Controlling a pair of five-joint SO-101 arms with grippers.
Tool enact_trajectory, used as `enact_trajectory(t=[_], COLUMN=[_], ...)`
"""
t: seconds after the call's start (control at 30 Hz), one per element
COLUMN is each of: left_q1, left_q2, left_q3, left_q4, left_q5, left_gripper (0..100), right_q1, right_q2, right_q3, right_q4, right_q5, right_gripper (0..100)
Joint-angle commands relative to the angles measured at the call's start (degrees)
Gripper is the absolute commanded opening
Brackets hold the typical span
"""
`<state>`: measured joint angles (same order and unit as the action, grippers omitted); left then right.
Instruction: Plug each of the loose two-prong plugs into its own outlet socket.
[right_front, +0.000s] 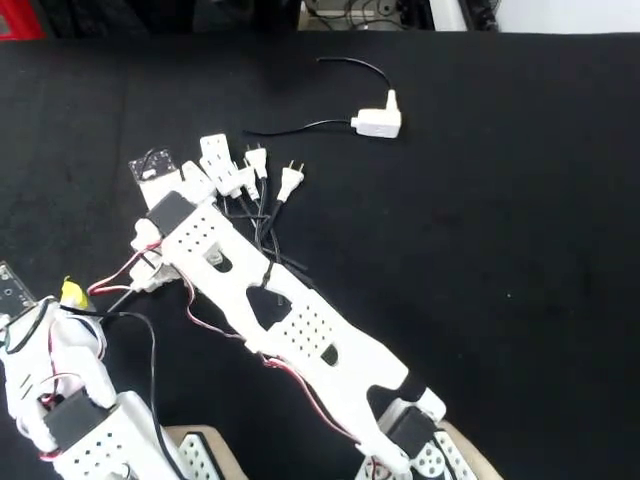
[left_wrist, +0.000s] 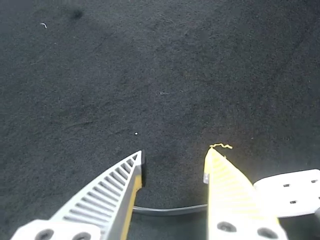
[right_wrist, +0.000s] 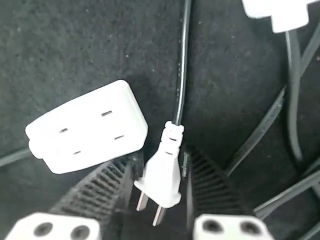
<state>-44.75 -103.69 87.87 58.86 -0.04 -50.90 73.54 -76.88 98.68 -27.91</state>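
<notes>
**A:** What has the right gripper (right_wrist: 159, 157) got?

**B:** A white two-prong plug (right_wrist: 161, 175). The jaws are drawn in to the width of its body, with 1 dark ribbed finger (right_wrist: 100, 192) on each flank.

**A:** Which way does it point?

**B:** Its long axis runs along the fingers. The 2 flat metal prongs aim back toward the wrist. The ribbed collar and the black cord (right_wrist: 182, 60) lead straight out past the fingertips.

**A:** And the socket?

**B:** The outlet block (right_wrist: 87, 125) lies just beside 1 finger, off to the plug's side and apart from it. It is a smooth white plastic slab with rounded corners, and its 4 narrow slots in 2 pairs face up. Its long axis lies crosswise to the plug.

**A:** Any other plugs?

**B:** In the high view a second plug (right_front: 257, 158) and a third plug (right_front: 291, 180) lie side by side just beyond that gripper. Their prongs point away from the arms and their cords trail back under the arm. A white adapter (right_front: 378, 122) on its own black lead sits well apart, farther out.

**A:** The left gripper (left_wrist: 176, 151)?

**B:** It is part open and holds nothing. Its grey finger (left_wrist: 107, 192) and yellow finger (left_wrist: 227, 190) are both ribbed, and they hang over the black felt-like cloth (left_wrist: 150, 75). A thin black cable (left_wrist: 170, 210) crosses between the fingers, close to the wrist.

**A:** What is beside the yellow one?

**B:** A white piece (left_wrist: 292, 192) with small slots lies just beside it. I can't tell whether it is a socket or part of the other arm.
</notes>
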Motion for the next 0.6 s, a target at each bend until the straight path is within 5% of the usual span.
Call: enact_trajectory(t=[0.0,0.2,0.57], left_q1=[-0.22,-0.22,-0.22], left_q2=[-0.44,-0.44,-0.44], left_q3=[-0.22,-0.22,0.22], left_q4=[-1.23,-1.23,-1.32], left_q5=[-0.44,-0.44,-0.44], left_gripper=[21,21,21], right_q1=[-1.76,-0.79,0.53], right_q2=[1.01,0.75,-3.12], right_q3=[-0.04,-2.07,0.22], right_q4=[1.41,2.29,2.55], right_q5=[-2.37,-2.11,1.32], right_gripper=[12.3,1.2,1.9])
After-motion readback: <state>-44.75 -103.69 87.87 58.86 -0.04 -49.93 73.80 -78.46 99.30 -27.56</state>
